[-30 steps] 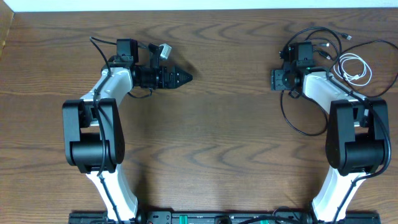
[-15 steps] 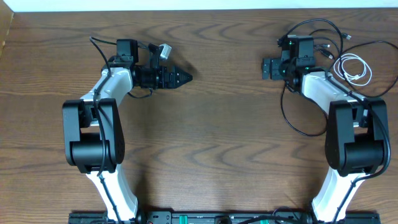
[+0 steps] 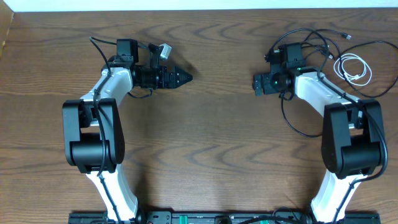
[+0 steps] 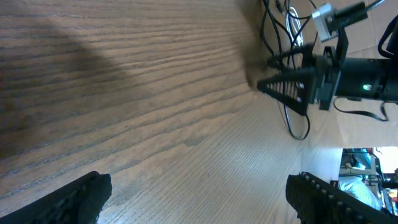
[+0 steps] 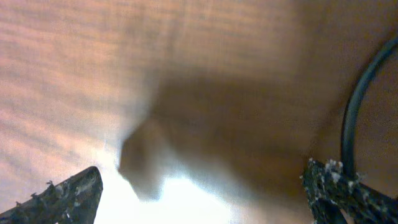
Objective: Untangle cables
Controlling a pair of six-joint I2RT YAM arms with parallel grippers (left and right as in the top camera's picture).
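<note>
The cables lie at the back right of the table. The black cables (image 3: 314,35) curl behind my right wrist, and one black loop (image 3: 297,127) runs along the table beside that arm. A small white cable (image 3: 353,67) is coiled to their right. My right gripper (image 3: 258,83) hovers left of the pile, open and empty (image 5: 205,186); one black cable (image 5: 349,109) passes by its right finger. Far off at the left, my left gripper (image 3: 182,78) points right, open and empty (image 4: 199,193). The left wrist view shows the right gripper (image 4: 287,90) and black cables (image 4: 300,124) behind it.
The table's back edge (image 3: 205,10) meets a white strip. The arm bases (image 3: 186,218) stand at the front edge. A thick black cable (image 3: 380,87) runs to the right arm. Bare wood lies between the two grippers.
My right gripper has swung left, away from the cable pile, and its jaws have opened a little wider. The left arm has not moved.
</note>
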